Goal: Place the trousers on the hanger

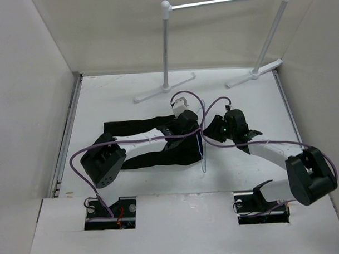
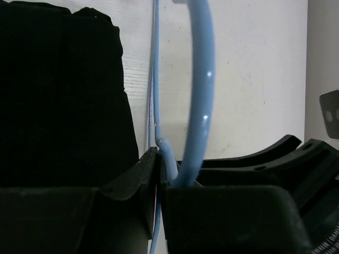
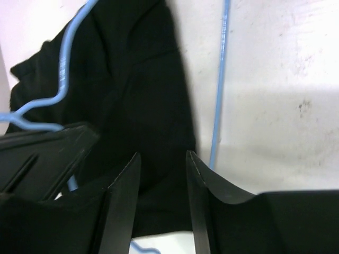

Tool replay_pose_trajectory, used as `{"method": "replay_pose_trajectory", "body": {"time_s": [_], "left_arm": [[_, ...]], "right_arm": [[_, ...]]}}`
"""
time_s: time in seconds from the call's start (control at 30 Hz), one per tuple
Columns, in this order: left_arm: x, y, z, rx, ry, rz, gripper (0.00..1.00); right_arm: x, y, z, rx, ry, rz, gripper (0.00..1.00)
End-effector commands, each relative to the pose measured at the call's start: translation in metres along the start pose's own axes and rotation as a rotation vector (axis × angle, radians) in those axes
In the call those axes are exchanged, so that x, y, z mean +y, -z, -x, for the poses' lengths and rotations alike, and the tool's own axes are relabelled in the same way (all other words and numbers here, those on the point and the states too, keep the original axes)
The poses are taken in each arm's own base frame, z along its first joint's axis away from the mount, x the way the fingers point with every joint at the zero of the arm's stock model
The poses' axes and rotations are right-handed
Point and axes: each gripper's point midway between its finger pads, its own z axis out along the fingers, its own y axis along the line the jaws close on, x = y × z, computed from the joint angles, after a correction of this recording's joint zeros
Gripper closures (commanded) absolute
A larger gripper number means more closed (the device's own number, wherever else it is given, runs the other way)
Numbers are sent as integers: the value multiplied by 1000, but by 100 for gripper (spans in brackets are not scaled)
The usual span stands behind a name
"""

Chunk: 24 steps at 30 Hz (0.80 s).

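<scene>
The left hand (image 2: 161, 172) is pressed together on the neck of the hanger (image 2: 204, 79), just under the hook, which curves up over the white table (image 2: 254, 79). The trousers (image 2: 58, 95) lie just to the left of that grip. The right hand (image 3: 162, 159) is spread and pinches nothing, with black cloth showing in its gap. The hanger's thin bar runs along the edge of the cloth. Seen from above, the trousers lie mid-table with both legs stretched leftward. A white rack (image 1: 165, 43) stands at the far side.
</scene>
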Motion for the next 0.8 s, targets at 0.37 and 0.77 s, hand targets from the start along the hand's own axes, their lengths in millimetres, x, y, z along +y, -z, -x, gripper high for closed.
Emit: {"method": "replay_pose_trajectory", "body": {"time_s": [0.37, 0.77], "left_arm": [[3, -17, 4, -27, 66, -16, 100], [24, -16, 8, -28, 83, 21, 100]], "right_arm": [[-4, -58, 14, -25, -9, 18, 51], [5, -60, -4, 52, -127, 120, 84]]}}
